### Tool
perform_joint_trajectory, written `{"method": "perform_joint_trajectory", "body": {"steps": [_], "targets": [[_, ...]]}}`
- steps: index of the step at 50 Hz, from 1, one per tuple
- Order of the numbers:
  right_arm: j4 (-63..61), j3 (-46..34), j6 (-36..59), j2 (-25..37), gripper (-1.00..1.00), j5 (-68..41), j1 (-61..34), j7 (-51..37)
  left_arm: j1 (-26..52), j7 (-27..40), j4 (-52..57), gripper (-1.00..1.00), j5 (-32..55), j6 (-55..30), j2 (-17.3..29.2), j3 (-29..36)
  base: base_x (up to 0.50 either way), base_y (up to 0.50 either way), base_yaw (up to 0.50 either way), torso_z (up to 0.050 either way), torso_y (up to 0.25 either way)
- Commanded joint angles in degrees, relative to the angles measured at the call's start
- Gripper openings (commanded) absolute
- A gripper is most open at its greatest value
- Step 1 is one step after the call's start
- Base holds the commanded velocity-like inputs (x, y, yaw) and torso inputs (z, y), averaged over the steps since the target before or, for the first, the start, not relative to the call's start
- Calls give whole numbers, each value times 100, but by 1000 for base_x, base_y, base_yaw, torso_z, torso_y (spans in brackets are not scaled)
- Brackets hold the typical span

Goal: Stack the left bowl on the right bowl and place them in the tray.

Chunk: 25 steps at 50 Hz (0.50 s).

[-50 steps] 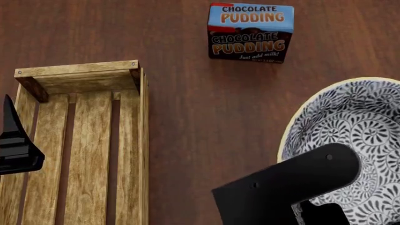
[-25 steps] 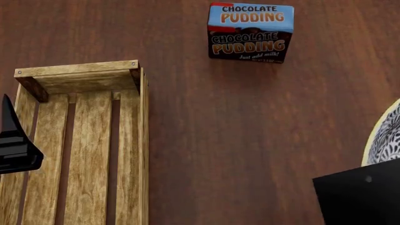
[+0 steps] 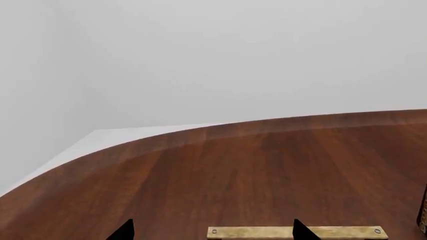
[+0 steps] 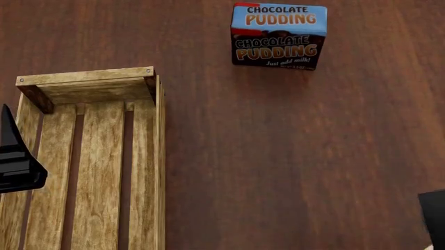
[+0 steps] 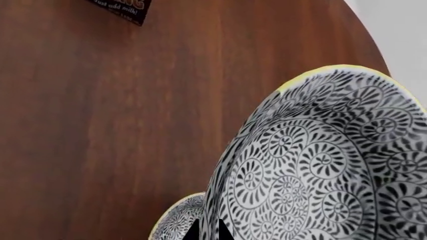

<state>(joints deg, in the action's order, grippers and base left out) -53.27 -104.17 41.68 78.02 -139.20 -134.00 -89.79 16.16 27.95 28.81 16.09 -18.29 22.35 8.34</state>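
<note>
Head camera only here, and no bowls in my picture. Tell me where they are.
Observer: The right wrist view shows a patterned bowl filling the right part of the frame, right at the right gripper.
Operator: Report the other bowl.
Observer: The second bowl shows only part of its rim and inside, beside the first.
Operator: Give me the left gripper.
Observer: The left gripper is open, its tips spread by the tray end plank.

The patterned bowl (image 5: 320,165) has left the head view toward 4 o'clock. Of the right arm (image 4: 434,216), only a corner remains there.
</note>
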Motion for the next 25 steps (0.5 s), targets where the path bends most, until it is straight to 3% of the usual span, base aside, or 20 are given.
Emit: {"method": "perform_joint_trajectory", "body": {"steps": [1, 25], "targets": [[462, 368, 721, 286, -100, -257, -91, -20, 6, 5, -36, 100, -3, 31, 7, 16, 0, 0, 0, 0, 0], [580, 649, 904, 844, -100, 3, 263, 323, 6, 12, -111, 100, 4, 87, 13, 49, 0, 0, 0, 0, 0]]}}
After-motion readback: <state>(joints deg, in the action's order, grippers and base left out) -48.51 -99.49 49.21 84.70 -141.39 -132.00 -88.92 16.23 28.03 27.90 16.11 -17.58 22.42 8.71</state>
